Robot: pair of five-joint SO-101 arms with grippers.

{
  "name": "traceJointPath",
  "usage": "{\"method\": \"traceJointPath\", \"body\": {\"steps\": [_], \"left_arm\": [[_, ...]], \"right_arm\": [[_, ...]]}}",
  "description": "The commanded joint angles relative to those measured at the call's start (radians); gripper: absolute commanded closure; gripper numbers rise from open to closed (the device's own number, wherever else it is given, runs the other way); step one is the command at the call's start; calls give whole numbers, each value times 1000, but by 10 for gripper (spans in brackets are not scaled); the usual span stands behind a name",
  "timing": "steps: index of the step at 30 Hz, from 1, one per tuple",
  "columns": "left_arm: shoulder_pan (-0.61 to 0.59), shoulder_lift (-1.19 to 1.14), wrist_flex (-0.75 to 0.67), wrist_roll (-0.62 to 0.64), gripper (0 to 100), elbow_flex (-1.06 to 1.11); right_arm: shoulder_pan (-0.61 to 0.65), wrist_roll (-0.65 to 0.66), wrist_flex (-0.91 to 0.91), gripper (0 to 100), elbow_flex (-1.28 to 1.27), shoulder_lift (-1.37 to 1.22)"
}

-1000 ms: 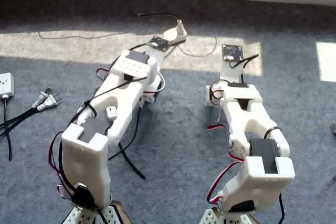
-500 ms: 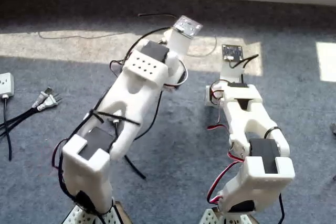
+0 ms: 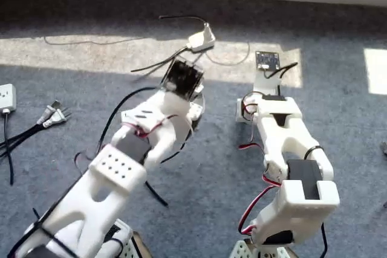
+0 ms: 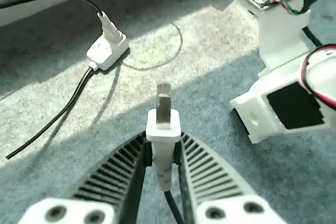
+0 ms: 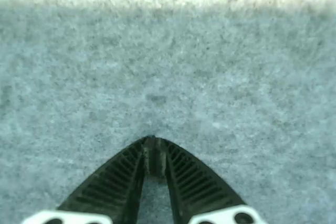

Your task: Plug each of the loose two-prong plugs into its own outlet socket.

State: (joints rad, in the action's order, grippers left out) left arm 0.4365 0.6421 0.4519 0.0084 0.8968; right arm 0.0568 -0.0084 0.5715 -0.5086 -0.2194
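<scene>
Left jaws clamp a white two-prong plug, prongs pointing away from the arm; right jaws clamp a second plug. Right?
Not quite. The right gripper has its jaws shut on nothing, down on the carpet; the right wrist view shows it. The rest holds: the left gripper clamps the white two-prong plug, prongs pointing away from the arm.

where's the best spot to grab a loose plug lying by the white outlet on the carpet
Likely its body, just behind the prongs, from above: the loose plug lies flat on the carpet, prongs pointing away from the outlet. A second plug lies close beside it.
</scene>
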Motion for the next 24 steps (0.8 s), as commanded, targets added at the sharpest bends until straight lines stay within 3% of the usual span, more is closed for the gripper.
{"method": "traceJointPath", "body": {"steps": [1, 4, 7, 15, 24], "left_arm": [[8, 214, -453, -3, 993, 351], [12, 219, -715, -3, 994, 487], [38, 219, -888, -3, 994, 561], [157, 213, -910, -3, 994, 591], [143, -33, -921, -2, 994, 498]], "right_arm": [[-7, 3, -2, 989, 45, -2], [-7, 6, -2, 991, 44, -2], [-7, 8, -2, 991, 41, 4], [-28, 8, 5, 991, 82, 61], [-19, 9, 171, 991, 82, 475]]}}
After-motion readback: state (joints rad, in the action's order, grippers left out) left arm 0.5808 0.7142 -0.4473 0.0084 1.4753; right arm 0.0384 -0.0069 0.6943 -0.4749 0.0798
